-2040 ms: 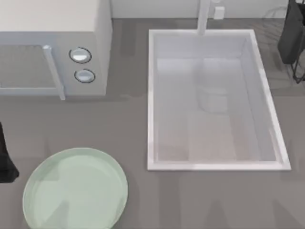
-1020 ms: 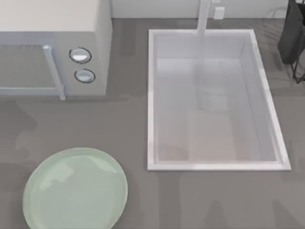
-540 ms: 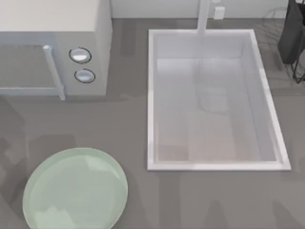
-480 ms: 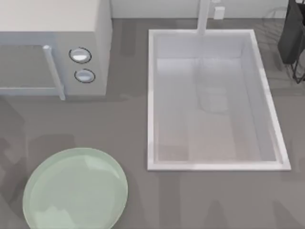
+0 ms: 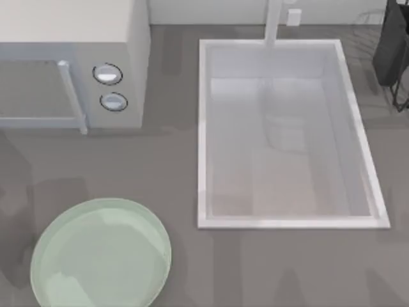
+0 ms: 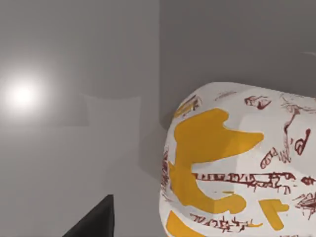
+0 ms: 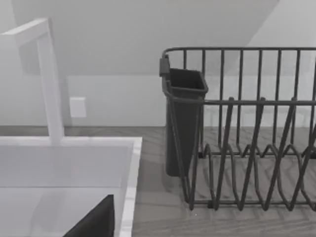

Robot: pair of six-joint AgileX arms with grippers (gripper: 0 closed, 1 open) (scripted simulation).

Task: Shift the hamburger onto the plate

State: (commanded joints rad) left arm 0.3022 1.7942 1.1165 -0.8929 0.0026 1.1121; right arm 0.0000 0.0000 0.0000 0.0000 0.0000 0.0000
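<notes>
The hamburger, white with orange-yellow patches and dark red scribbles, looms close in the left wrist view on a grey surface. A dark part of my left gripper shows at that view's edge, apart from the hamburger. The plate, a round mint-green dish with a low rim, sits at the table's front left with nothing on it. A dark part of my right gripper shows in the right wrist view, near the sink's corner.
A white microwave stands at the back left. The white sink basin with its faucet takes the middle right. A dark wire dish rack with a cutlery cup stands at the back right.
The dark piece of my left arm at the top view's left edge two seconds ago has gone out of that view. Shadows on the table's left side and reflections in the plate have shifted.
</notes>
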